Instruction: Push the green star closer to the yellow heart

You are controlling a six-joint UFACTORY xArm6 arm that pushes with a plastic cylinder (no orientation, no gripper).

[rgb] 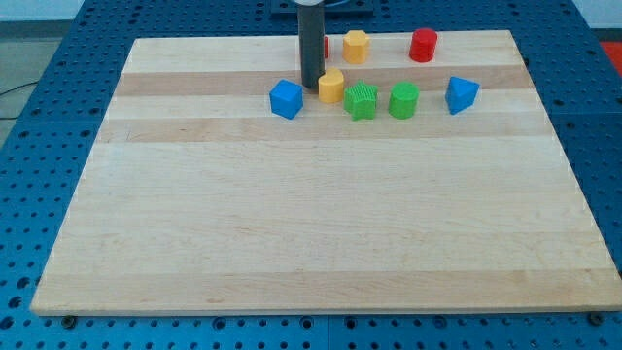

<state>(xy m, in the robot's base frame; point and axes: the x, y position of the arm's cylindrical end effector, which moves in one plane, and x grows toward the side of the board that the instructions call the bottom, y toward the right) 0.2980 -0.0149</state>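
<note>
The green star (361,101) lies near the view's top centre of the wooden board (292,224). The yellow heart (332,86) sits just to its upper left, almost touching it. My tip (312,87) is at the end of the dark rod, right beside the yellow heart on its left and a short way left of the green star. A blue block (286,99) lies just below left of the tip.
A green block (403,100) lies right of the star, and a blue block (462,94) further right. A yellow block (356,46) and a red block (423,45) sit near the top edge. A red block (326,46) is mostly hidden behind the rod.
</note>
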